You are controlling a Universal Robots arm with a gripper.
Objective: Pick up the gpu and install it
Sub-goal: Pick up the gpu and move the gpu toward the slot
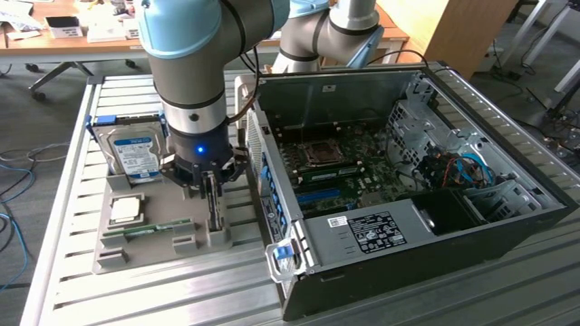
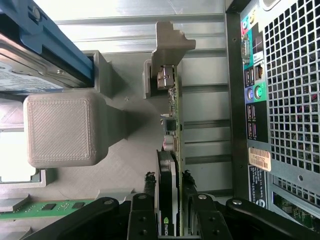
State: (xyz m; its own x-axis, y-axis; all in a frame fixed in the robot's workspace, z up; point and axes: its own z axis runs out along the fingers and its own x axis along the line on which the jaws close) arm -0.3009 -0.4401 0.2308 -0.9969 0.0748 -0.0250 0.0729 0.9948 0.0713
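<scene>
Wrist view has the end effector (image 2: 166, 186) closed on the gpu (image 2: 169, 165), one finger on each face. The card stands on edge in a slot of the grey holder (image 1: 145, 252) on the tabletop (image 1: 64, 204), just beside the open case (image 1: 435, 224), on the exterior view's left. Pick-up is in hand; install is not begun. Lifting calls, I judge, for a straight upward pull so the card clears its slot without binding.

**Colours on and beside the grey tray**

The tray (image 1: 154, 251) is rendered in plain grey with a fine ridged print texture. On it, the gpu (image 2: 166, 170) is shown black-faced with a green board edge. The memory stick (image 1: 149, 229) is green, and the hard drive (image 1: 134, 153) is silver and blue-labelled. Beside the tray, the computer case (image 1: 435, 272) is black, its rear panel patterned with a square grid.
</scene>
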